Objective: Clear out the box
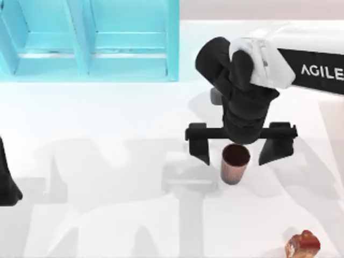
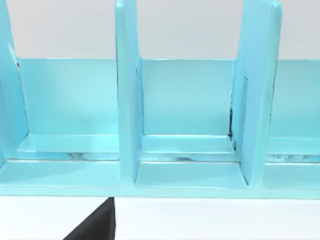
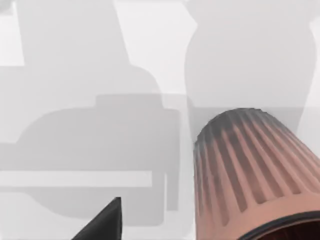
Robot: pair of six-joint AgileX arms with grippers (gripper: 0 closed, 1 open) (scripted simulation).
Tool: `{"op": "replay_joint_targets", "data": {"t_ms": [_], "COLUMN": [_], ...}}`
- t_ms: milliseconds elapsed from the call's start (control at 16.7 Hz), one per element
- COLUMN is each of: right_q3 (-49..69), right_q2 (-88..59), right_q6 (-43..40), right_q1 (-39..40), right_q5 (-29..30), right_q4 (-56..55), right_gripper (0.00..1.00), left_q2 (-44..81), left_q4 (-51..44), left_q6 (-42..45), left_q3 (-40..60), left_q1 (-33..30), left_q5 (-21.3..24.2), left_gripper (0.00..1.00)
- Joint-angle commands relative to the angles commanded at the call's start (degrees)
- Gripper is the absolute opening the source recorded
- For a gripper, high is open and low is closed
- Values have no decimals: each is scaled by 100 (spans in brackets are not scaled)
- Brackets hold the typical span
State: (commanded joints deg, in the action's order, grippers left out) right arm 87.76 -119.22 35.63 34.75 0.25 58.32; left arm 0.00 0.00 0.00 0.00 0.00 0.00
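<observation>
- Brown ribbed cup (image 1: 235, 164) stands upright on table (image 1: 107, 134), lower centre-right of top view, outside the blue box (image 1: 88, 40) at upper left.
- Right gripper (image 1: 240, 151) spread wide, holding nothing, cup between its fingers.
- Step looks like release; next: lift clear, avoid tipping cup.
- Left arm (image 1: 8, 183) parked at left edge.

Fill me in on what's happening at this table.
The right arm's tool is open, its fingers standing either side of a ribbed brown cup upright on the white table, out in front of the light blue compartmented box. A small reddish object lies near the table's right front. The left arm sits at the left edge.
</observation>
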Motion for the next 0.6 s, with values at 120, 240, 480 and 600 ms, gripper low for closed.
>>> {"op": "replay_joint_targets", "data": {"t_ms": [120, 240, 480, 600], "right_q3": [14, 180, 871, 1264], "right_q2": [-2, -13, 30, 104], "right_q6": [1, 8, 23, 8], "right_q1": [-9, -7, -11, -9], "right_q5": [-4, -35, -27, -7], "right_q4": [16, 217, 1064, 1533], "right_gripper": [100, 100, 100, 100], "left_q2": [0, 0, 0, 0], "left_q4": [0, 0, 0, 0], "left_q6": [0, 0, 0, 0], "left_q3": [0, 0, 0, 0], "left_q1": [0, 0, 0, 0], "left_q5": [0, 0, 0, 0], "left_gripper": [100, 100, 100, 100]}}
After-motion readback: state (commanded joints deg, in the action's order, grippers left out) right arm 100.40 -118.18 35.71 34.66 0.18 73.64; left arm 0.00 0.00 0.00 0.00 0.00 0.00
